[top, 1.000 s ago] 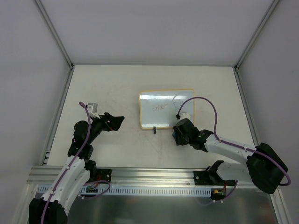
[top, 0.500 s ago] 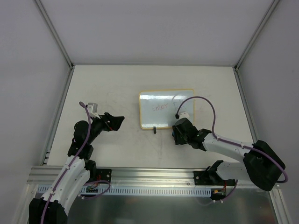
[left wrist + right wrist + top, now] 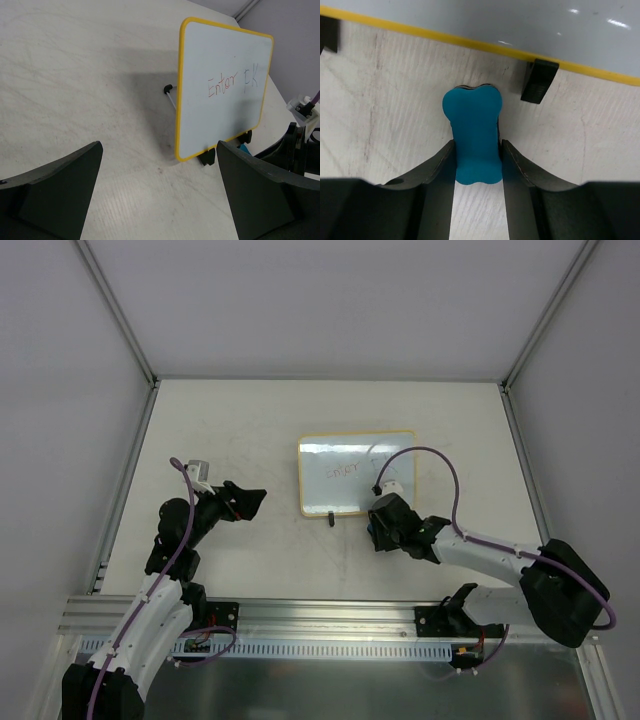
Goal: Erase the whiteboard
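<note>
Yellow-framed and glossy white, the small rectangular whiteboard [image 3: 222, 90] stands propped on its feet near the middle of the pale, scuffed table [image 3: 230, 420], leaning back a little, with red handwriting [image 3: 232, 82] across its upper half. Just in front of its lower edge, beside one black foot [image 3: 538, 80], sits the blue bone-shaped eraser [image 3: 472, 132]. The right gripper [image 3: 477, 150] has its jaws closed on the eraser's narrow waist, one finger pressed to each flank. The hold looks square and centred, so the next need is probably to lift the eraser clear of the foot and frame. It then has to tip until its flat face meets the tilted board, not an edge. Pressure should be light and directed along the face, since the board rests only on small feet and could slide or fall backward if pushed hard. The strokes should cover the full width of the writing. The left gripper [image 3: 159, 150] hangs with its jaws wide apart, well off to the board's left and holding nothing. It is too far away to steady the frame.
</note>
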Available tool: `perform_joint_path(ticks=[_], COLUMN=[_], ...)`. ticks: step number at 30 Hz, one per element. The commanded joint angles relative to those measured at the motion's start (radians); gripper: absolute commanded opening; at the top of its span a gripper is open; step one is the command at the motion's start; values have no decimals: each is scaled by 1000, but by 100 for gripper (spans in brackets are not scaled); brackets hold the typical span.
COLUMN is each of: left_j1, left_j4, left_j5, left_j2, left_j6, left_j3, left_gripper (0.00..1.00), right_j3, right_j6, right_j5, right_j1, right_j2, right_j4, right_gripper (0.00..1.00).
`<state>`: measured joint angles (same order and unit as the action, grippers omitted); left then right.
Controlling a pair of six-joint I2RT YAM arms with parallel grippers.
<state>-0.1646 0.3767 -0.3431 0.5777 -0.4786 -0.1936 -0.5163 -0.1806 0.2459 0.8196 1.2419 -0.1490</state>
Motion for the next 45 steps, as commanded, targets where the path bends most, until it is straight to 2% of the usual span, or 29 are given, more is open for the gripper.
perform_joint_path(ticks=[1,9,22,34,45], left_j1=[-10,-12,-10,-12,-10], left_j4=[34,34,34,39,42], left_j5=[-28,-19,-19,-19,-27], left_j2=[-6,-1,2,2,1], left_j6=[15,15,11,6,0], left_j3=[-20,-18,-18,-14,-15], left_gripper=[99,99,99,99,99], right_j3=[-39,-53,-143,-255,-474], right_j6=[-26,-23,15,61,125], right_j5=[19,46,18,-11,-16], right_j1=[42,62,64,66,43], right_j2=[-45,-177,-216,-167,-29], right_j4=[-73,-119,-172,-182,-195], right_gripper=[38,37,36,36,34])
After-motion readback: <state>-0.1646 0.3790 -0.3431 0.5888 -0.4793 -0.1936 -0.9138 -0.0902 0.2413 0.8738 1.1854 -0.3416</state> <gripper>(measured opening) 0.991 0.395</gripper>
